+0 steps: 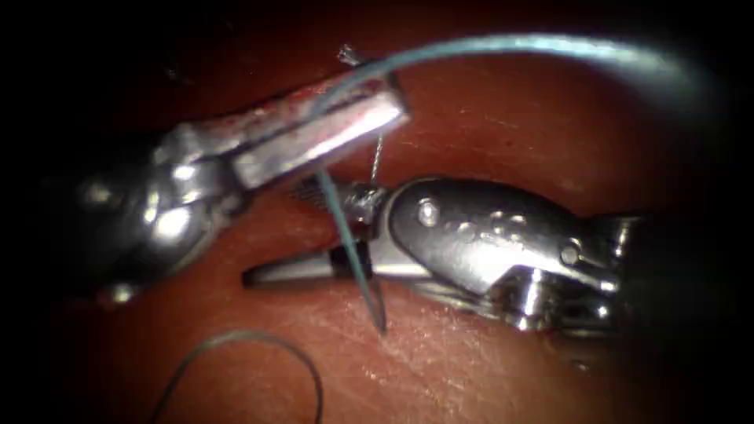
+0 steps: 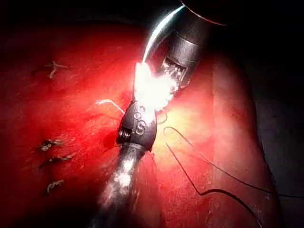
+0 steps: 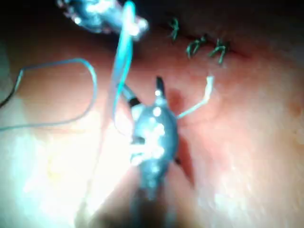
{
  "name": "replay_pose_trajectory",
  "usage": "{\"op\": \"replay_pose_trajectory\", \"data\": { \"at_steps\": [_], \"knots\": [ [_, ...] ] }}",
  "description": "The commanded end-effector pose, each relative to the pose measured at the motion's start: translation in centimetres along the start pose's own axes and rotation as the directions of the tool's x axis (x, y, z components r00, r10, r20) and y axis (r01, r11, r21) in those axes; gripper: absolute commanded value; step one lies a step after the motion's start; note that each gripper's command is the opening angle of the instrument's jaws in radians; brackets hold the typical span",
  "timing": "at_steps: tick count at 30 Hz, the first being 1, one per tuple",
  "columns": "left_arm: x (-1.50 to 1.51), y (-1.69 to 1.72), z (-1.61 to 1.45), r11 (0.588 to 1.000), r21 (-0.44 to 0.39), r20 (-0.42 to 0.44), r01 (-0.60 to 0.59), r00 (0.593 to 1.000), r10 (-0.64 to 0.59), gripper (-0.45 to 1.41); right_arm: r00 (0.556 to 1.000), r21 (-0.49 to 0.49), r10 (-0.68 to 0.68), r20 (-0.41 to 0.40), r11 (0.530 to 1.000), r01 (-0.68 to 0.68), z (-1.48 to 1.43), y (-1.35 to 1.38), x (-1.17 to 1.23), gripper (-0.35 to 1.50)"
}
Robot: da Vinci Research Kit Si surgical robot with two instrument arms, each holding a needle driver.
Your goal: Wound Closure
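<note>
Endoscope view: thread (image 1: 349, 239) steeply diagonal.

- L tool (image 1: 369, 118): enters from upper left, jaws closed on the blue thread (image 1: 503, 43), which arcs up and off to the right.
- R tool (image 1: 314, 235): enters from right, jaws parted; one jaw points left, lying over the tissue (image 1: 487, 377).
- Thread strand crosses betw. R tool's jaws and runs down to the tissue surface.
- Loose thread loop (image 1: 259, 345) lies on tissue, lower left.
</note>
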Motion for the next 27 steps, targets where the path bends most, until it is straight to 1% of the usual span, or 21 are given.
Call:
{"op": "replay_pose_trajectory", "data": {
  "at_steps": [1, 7, 9, 12, 13, 14, 16, 20, 23, 27],
  "knots": [
    [-0.11, -0.02, 0.04, 1.000, 0.001, -0.005, 0.003, 1.000, -0.003, -0.45, 1.000, 0.010, 0.003, -0.004, 1.000, -0.003, 0.06, -0.03, -0.07, 0.81],
    [-0.33, -0.32, 0.20, 1.000, 0.017, -0.027, 0.014, 1.000, -0.013, -0.45, 0.999, 0.085, 0.020, -0.046, 0.996, -0.016, 0.07, -0.07, -0.09, 0.83],
    [-0.43, -0.38, 0.24, 1.000, 0.001, -0.033, 0.019, 0.999, -0.019, -0.45, 0.998, 0.111, 0.022, -0.056, 0.994, -0.016, 0.06, -0.08, -0.06, 0.83],
    [-0.57, -0.41, 0.25, 0.999, -0.026, -0.041, 0.031, 0.999, -0.032, -0.45, 0.997, 0.139, 0.026, -0.072, 0.990, -0.015, 0.05, -0.11, -0.02, 0.81],
    [-0.65, -0.40, 0.23, 0.998, -0.043, -0.039, 0.036, 0.999, -0.038, -0.45, 0.997, 0.167, 0.027, -0.076, 0.986, -0.014, 0.04, -0.14, 0.01, 0.80],
    [-0.65, -0.40, 0.23, 0.998, -0.043, -0.039, 0.036, 0.999, -0.038, -0.45, 0.997, 0.167, 0.027, -0.076, 0.986, -0.014, 0.04, -0.14, 0.01, 0.80],
    [-0.74, -0.40, 0.20, 0.996, -0.065, -0.031, 0.052, 0.998, -0.054, -0.45, 0.997, 0.199, 0.026, -0.077, 0.980, -0.011, 0.03, -0.17, 0.03, 0.78],
    [-0.90, -0.40, 0.16, 0.992, -0.101, -0.028, 0.069, 0.997, -0.072, -0.45, 0.994, 0.260, 0.027, -0.108, 0.966, 0.002, 0.02, -0.20, 0.03, 0.73],
    [-1.05, -0.43, 0.13, 0.990, -0.116, -0.021, 0.084, 0.996, -0.087, -0.45, 0.989, 0.297, 0.061, -0.133, 0.955, -0.019, -0.01, -0.21, 0.03, 0.73],
    [-1.25, -0.46, 0.10, 0.987, -0.128, -0.015, 0.093, 0.995, -0.096, -0.45, 0.981, 0.342, 0.099, -0.166, 0.939, -0.037, -0.05, -0.21, 0.01, 0.66]
  ]
}}
